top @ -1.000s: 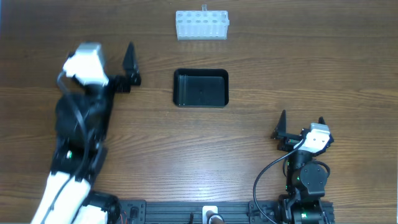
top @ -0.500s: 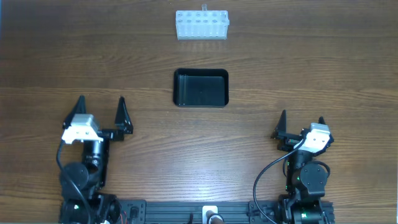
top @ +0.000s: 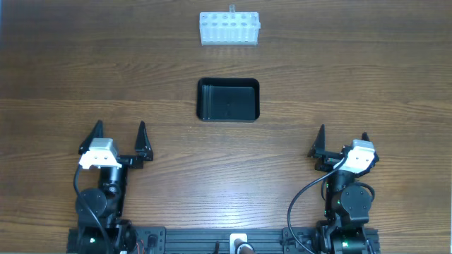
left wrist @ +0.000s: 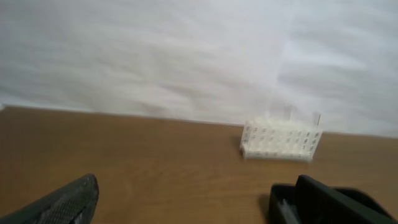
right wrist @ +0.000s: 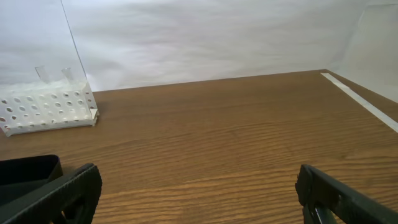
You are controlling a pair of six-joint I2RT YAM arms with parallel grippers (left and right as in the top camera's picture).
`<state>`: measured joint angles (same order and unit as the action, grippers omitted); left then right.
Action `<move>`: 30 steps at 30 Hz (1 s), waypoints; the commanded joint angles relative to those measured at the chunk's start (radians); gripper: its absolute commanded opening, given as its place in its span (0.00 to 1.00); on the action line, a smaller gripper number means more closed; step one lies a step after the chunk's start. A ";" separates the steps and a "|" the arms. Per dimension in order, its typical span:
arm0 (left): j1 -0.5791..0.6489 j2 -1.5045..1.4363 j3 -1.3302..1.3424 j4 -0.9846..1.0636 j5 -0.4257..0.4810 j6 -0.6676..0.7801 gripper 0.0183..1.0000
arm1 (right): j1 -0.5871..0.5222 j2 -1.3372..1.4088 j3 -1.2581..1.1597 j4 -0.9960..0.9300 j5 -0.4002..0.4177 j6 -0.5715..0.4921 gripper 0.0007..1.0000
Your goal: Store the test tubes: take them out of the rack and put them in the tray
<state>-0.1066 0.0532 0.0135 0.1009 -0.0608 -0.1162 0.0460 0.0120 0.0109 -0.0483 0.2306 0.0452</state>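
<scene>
A white test tube rack (top: pixel 229 29) stands at the far middle of the table, with a clear tube (top: pixel 231 8) sticking up at its back. The black tray (top: pixel 228 99) lies empty in front of it. My left gripper (top: pixel 119 128) is open near its base at the front left, holding nothing. At the front right, my right gripper (top: pixel 344 133) is open and empty too. The left wrist view has the rack (left wrist: pixel 281 140) far ahead of the gripper (left wrist: pixel 196 186). From the right wrist, the rack (right wrist: pixel 50 109), two tube tops (right wrist: pixel 65 73) and the tray's corner (right wrist: pixel 28 169) lie beyond the gripper (right wrist: pixel 198 180).
The wooden table (top: pixel 353 70) is bare around the rack and tray. A white backdrop (right wrist: pixel 205 37) rises behind the far edge. A pale strip (right wrist: pixel 360 99) runs along the table's right side.
The left arm has pulled back from beside the tray to the front left near its base. Its gripper now faces the far edge with both fingers spread. The right arm kept still.
</scene>
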 commanded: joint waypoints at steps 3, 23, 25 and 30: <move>0.047 -0.050 -0.008 -0.118 0.062 0.005 1.00 | 0.005 -0.005 -0.006 -0.001 0.003 -0.002 0.99; 0.061 -0.050 -0.008 -0.177 0.071 0.008 1.00 | 0.005 -0.005 -0.006 -0.001 0.003 -0.002 0.99; 0.061 -0.050 -0.008 -0.177 0.071 0.008 1.00 | 0.005 -0.005 -0.006 -0.001 0.003 -0.002 0.99; 0.061 -0.050 -0.008 -0.177 0.071 0.008 1.00 | 0.005 -0.005 -0.006 -0.001 0.003 -0.002 0.99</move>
<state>-0.0509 0.0128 0.0109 -0.0750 -0.0063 -0.1158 0.0460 0.0120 0.0109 -0.0479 0.2306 0.0444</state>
